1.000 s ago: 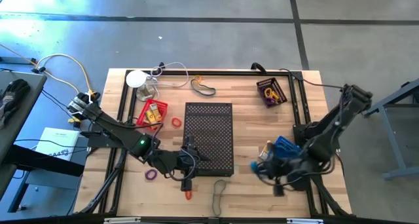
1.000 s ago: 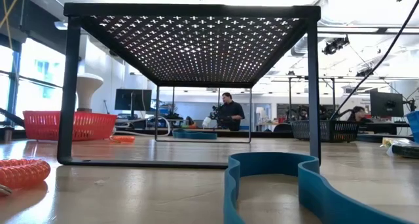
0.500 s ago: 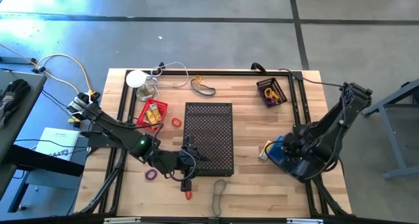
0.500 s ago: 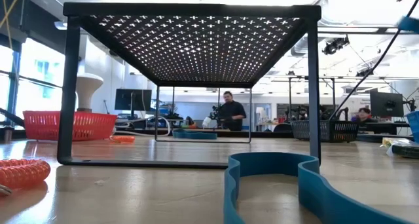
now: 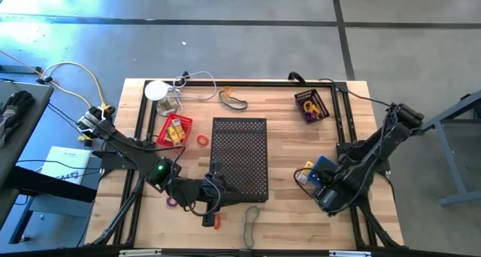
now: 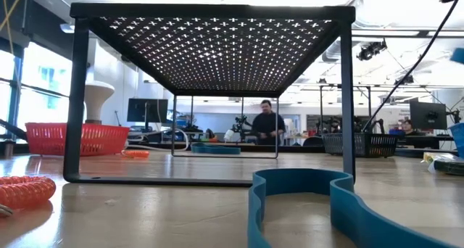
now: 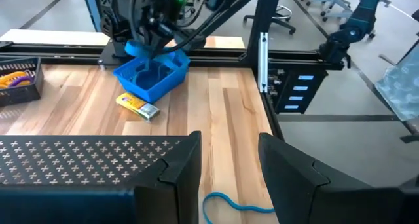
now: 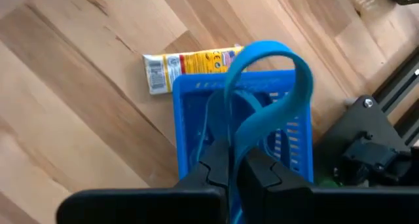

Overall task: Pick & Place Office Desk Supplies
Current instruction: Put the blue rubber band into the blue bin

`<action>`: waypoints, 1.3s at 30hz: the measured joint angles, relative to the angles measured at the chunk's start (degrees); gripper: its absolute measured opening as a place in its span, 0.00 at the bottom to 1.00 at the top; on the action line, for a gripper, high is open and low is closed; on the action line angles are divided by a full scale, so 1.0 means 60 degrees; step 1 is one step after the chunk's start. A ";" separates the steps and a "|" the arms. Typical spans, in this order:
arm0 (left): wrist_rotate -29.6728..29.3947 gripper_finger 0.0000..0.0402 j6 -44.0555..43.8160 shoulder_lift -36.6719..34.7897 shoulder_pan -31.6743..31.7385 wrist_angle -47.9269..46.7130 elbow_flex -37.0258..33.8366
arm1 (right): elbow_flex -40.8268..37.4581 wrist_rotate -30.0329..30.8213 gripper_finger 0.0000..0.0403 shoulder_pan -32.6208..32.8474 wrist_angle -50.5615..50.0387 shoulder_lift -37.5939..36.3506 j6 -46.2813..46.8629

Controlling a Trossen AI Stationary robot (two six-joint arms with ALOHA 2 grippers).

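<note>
while a blue band [image 8: 265, 86] dangles pinched in the right gripper [image 8: 239, 168], it hangs just over the blue basket [image 8: 196, 112] on the right side of the table, so this one looks close to being dropped in. those fingers are clamped tight on the band, right above the basket's open top. just beside the basket lies a small yellow packet [image 8: 186, 67], flat on the wood and not yet collected.

over on the left, the left gripper [image 7: 229, 162] is held high at the near edge of the black perforated stand [image 5: 240, 158], fingers parted and holding nothing. a second blue band [image 7: 226, 204] lies on the table right in front of it, looking like its next pick.

plenty is left, i'd say: a purple loop [image 5: 173, 202] and a red piece [image 5: 216, 223] near the left arm, a red loop [image 5: 202, 140] by the red basket [image 5: 174, 129], a dark band [image 5: 234, 100] at the far edge. a dark tray [image 5: 311, 104] at the far right already holds purple and yellow bits.
</note>
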 joint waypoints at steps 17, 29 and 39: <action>-0.0007 0.37 -0.1558 0.0000 -0.1299 -0.0404 -0.0004 | -0.1574 -0.1744 0.01 -0.0918 0.1234 0.0081 -0.2682; -0.0015 0.37 -0.3816 0.0000 -0.2447 -0.3244 -0.0084 | -0.2273 -0.2291 0.06 -0.1780 0.1895 0.0081 -0.3192; -0.0022 0.37 -0.3236 0.0000 -0.2861 -0.3453 -0.0088 | -0.2269 -0.2652 0.38 -0.2153 0.1204 0.0081 -0.2904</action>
